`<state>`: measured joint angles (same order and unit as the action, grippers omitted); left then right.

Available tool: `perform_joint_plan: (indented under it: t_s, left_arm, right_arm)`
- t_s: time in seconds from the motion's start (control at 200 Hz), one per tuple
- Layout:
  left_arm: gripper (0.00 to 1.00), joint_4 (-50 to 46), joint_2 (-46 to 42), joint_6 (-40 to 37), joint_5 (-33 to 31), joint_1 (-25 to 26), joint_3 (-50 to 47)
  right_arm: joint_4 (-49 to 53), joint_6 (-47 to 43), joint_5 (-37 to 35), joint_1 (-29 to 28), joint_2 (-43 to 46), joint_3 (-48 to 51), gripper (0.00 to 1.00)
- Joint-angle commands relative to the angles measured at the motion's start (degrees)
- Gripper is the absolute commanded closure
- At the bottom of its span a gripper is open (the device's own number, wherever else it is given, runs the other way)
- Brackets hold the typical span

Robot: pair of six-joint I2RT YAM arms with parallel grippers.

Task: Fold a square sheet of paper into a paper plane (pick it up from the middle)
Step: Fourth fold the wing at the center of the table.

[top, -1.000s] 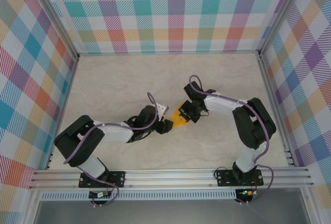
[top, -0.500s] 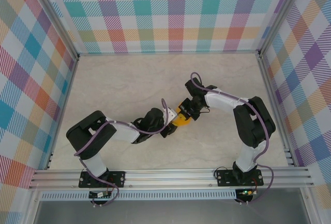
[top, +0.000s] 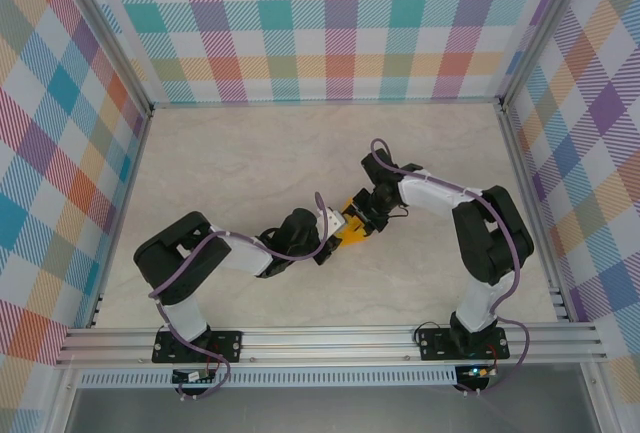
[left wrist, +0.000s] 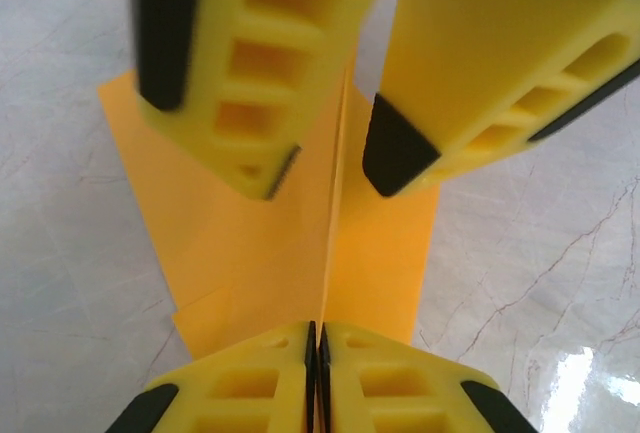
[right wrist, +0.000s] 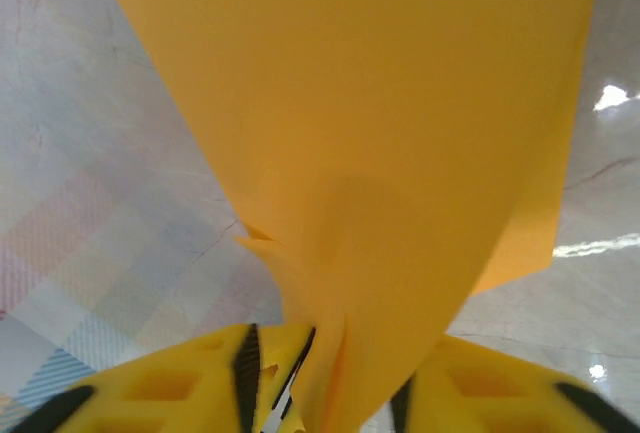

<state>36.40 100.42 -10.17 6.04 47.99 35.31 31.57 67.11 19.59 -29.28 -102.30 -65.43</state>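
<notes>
The sheet of paper point(left wrist: 250, 253) is found at the middle of the table point(top: 230, 163), between the two grippers. It is folded along one sharp crease, and that crease is raised as a thin upright ridge while the two flaps are spread out to either side and rest on the table. In the left wrist view the long axis is set by the crease, which runs straight from the left gripper point(left wrist: 317, 338) to the right gripper point(left wrist: 335, 168). From above, that line is slanted from lower left to upper right. Which end is the nose cannot be told.

The left gripper's fingers are pressed together with no gap, and the near end of the ridge is pinched between them. The right gripper's fingers are held apart on either side of the ridge. The paper stands between them, and a gap is seen on each side in the left wrist view.

The left arm is bent out to the left at the elbow, and its forearm is stretched low towards the centre. The right arm is raised from its base, bent over, and reached leftward, so the grippers are brought almost tip to tip.
</notes>
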Motion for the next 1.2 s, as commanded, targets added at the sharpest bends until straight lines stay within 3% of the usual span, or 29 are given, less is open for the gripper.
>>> perform_joint_plan:
  t_s: [0.0, 0.155, 0.33, 0.495, 0.81, 1.195]
  left_arm:
    - [0.89, 1.71, 0.75, 3.45, 1.88, 0.73, 0.93]
    - [0.91, 3.91, 0.38, 9.66, 3.47, 0.71, -0.4]
    - [0.92, 3.73, 0.68, 19.02, 2.91, 0.22, 0.15]
    - [0.93, 7.61, 1.7, 27.38, 2.28, 0.19, -1.02]
    - [0.92, 8.77, 3.11, 34.42, 1.36, 0.22, -1.38]
    - [0.91, 7.89, 3.73, 40.51, 1.08, 0.23, -1.3]
  right_arm:
    - [-1.26, -3.0, 1.08, 1.71, 4.66, 1.81, 0.47]
    - [-9.66, -8.91, 3.28, 4.2, 10.88, 7.78, 0.32]
    - [-15.0, -17.96, 3.76, 4.76, 15.47, 12.25, 0.3]
    - [-20.49, -20.22, 6.16, 4.84, 16.47, 16.6, 0.3]
    - [-25.39, -20.19, 10.68, 4.76, 11.75, 18.79, 0.34]
    - [-27.06, -20.09, 10.18, 4.74, 7.02, 19.18, 0.48]
